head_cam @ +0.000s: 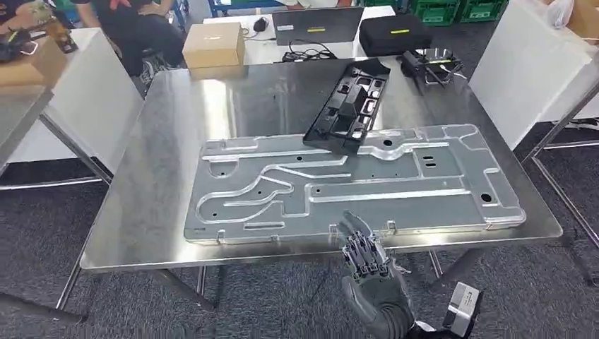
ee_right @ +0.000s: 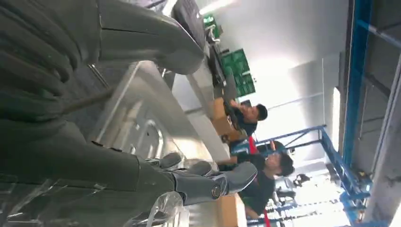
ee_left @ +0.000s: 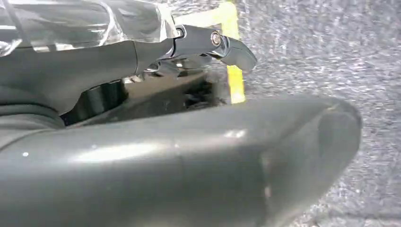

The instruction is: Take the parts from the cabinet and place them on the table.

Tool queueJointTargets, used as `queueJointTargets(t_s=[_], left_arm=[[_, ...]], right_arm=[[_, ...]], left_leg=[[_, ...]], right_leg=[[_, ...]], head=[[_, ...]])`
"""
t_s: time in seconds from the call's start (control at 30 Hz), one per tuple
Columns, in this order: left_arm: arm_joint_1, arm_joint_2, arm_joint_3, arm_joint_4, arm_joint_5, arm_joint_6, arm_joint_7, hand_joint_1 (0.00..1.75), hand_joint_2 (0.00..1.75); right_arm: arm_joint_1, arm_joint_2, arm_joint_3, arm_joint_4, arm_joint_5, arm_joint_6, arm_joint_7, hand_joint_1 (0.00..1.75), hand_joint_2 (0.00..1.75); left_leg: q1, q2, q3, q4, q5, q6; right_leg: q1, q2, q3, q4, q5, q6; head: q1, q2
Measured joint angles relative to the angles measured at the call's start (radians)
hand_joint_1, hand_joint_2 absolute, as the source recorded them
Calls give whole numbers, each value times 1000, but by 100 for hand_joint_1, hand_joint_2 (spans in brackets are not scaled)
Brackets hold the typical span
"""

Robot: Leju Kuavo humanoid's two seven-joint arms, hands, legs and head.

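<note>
Here, right hand (head_cam: 365, 258) empty, fingers apart | head: metal panel (head_cam: 353, 183), black part (head_cam: 350, 106) | wrist: people (ee_right: 265, 165)

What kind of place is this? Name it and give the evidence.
Probably a factory workshop or robot test floor: a stamped metal panel and black plastic part lie on a steel table, with green crates behind.

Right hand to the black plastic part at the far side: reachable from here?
Probably not without leaning. The right hand is at the table's near edge, and the wide metal panel lies between it and the black plastic part. Nothing stands in the way above the panel.
</note>
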Motion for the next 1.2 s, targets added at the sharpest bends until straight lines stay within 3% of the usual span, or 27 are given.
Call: queueJointTargets(t_s=[0.03,0.07,0.1,0.13,0.2,0.23,0.27,0.33,0.37,0.4,0.43,0.5,0.53,0.57,0.6,0.67,0.7,0.73,0.77,0.83,0.87,0.9,0.93,0.97,1.03,1.1,1.2], left_arm=[[0,1,0,0,0,0,1,0,0],[-6,6,0,0,0,1,2,0,0],[-11,6,0,0,-2,2,2,0,0],[-14,6,0,0,-3,3,2,0,0],[-9,7,0,0,-3,4,2,0,0],[-8,7,0,0,-3,6,2,0,0],[-7,8,0,0,-3,6,2,0,0],[-8,8,0,0,-3,5,2,0,0],[-8,8,0,0,-3,5,2,0,0],[-8,8,0,0,-3,5,2,0,0],[-7,8,0,0,-3,5,2,0,0],[-8,9,0,0,-3,5,2,0,0],[-8,9,0,0,-3,6,2,0,0],[-8,9,0,0,-3,7,2,0,0],[-9,9,0,0,-3,8,2,0,0],[-11,10,0,0,-3,8,0,0,0],[-9,10,0,0,-4,8,-1,0,0],[-7,10,0,0,-6,8,-2,0,0],[-3,10,0,0,-8,11,-4,0,0],[-2,10,0,0,-8,17,-5,0,0],[-2,10,0,0,-8,17,-5,0,0],[-3,9,0,0,-8,17,-5,0,0],[-2,9,0,0,-8,17,-5,0,0],[-2,9,0,0,-7,18,-5,0,0],[-3,9,0,0,-7,19,-5,0,0],[-4,10,0,0,-7,21,-7,0,0],[-4,8,0,0,-7,20,-11,0,0]], right_arm=[[3,0,0,1,-6,5,-3,0,175],[12,5,-2,6,-9,20,-11,0,175],[15,6,-3,7,-10,22,-14,0,175],[17,9,-3,10,-10,26,-16,0,175],[20,10,-3,15,-14,32,-18,0,175],[21,10,-5,19,-15,34,-19,0,175],[23,10,-8,22,-15,35,-19,0,175],[31,12,-9,28,-16,36,-19,0,175],[31,12,-9,33,-16,38,-19,0,175],[31,12,-9,36,-16,39,-19,0,175],[33,12,-10,40,-17,39,-19,0,175],[34,14,-10,46,-18,42,-19,0,175],[33,15,-11,48,-18,44,-19,0,175],[32,17,-11,50,-19,46,-19,0,175],[32,17,-11,51,-20,49,-19,0,175],[29,20,-13,55,-24,51,-19,0,175],[31,22,-13,58,-27,53,-18,0,0],[32,22,-13,60,-30,53,-16,0,0],[32,22,-13,63,-36,53,-15,0,0],[35,26,-13,68,-50,57,-15,0,0],[37,26,-13,70,-65,63,-14,0,0],[38,26,-13,72,-82,69,-15,0,0],[40,26,-14,75,-94,72,-15,0,0],[41,27,-14,77,-103,75,-17,0,0],[41,27,-14,79,-106,77,-18,0,0],[41,31,-15,79,-111,80,-19,0,0],[42,33,-16,79,-111,81,-20,0,0]], left_leg=[[0,0,23,-17,29,2],[-12,-1,249,-315,79,32],[-17,-1,288,-399,65,38],[-19,-2,279,-394,66,36],[-23,-2,260,-392,82,45],[-14,3,251,-397,101,52],[-16,2,236,-397,113,58],[-19,3,209,-396,136,69],[-20,4,194,-395,149,69],[-21,5,179,-393,160,69],[-21,7,161,-389,172,67],[-20,7,127,-373,190,62],[-19,7,109,-360,196,58],[-23,6,93,-345,199,53],[-25,6,82,-332,202,49],[-26,7,66,-328,223,40],[-23,7,61,-328,231,35],[-18,7,53,-324,228,33],[-16,4,40,-291,183,22],[-9,4,-8,-150,64,7],[-7,4,-28,-76,25,3],[-6,4,-40,-15,14,2],[-6,4,-35,4,33,3],[-6,3,-7,-22,68,7],[-9,-11,101,-178,128,22],[-12,-67,203,-339,112,48],[-21,-48,199,-356,107,48]], right_leg=[[0,0,-13,1,10,1],[3,1,-53,1,51,12],[6,-2,-57,2,60,18],[5,-4,-62,-1,76,24],[3,-4,-64,-8,96,36],[-2,-1,-73,2,77,41],[-2,3,-90,33,23,44],[-1,3,-133,183,-114,46],[0,5,-150,266,-153,49],[-1,5,-154,320,-155,51],[-1,5,-142,343,-123,52],[-4,5,-57,262,-45,53],[-6,5,12,171,-35,53],[-6,6,85,73,-67,54],[3,9,114,12,-91,46],[4,9,96,13,-91,33],[6,7,89,14,-84,23],[0,3,80,9,-79,13],[1,2,72,9,-69,6],[1,6,49,10,-51,-3],[1,10,36,10,-41,-3],[2,13,23,11,-32,-2],[2,19,11,11,-22,-1],[2,26,0,11,-13,0],[4,42,-17,11,2,5],[8,54,-29,12,16,13],[-1,76,-42,9,37,34]], head=[[0,0],[0,0],[0,0],[1,0],[1,0],[1,0],[1,0],[1,0],[1,0],[1,0],[1,0],[1,0],[1,0],[2,0],[0,0],[0,0],[0,0],[1,0],[0,0],[0,0],[0,0],[0,0],[0,0],[0,0],[0,0],[0,0],[1,0]])
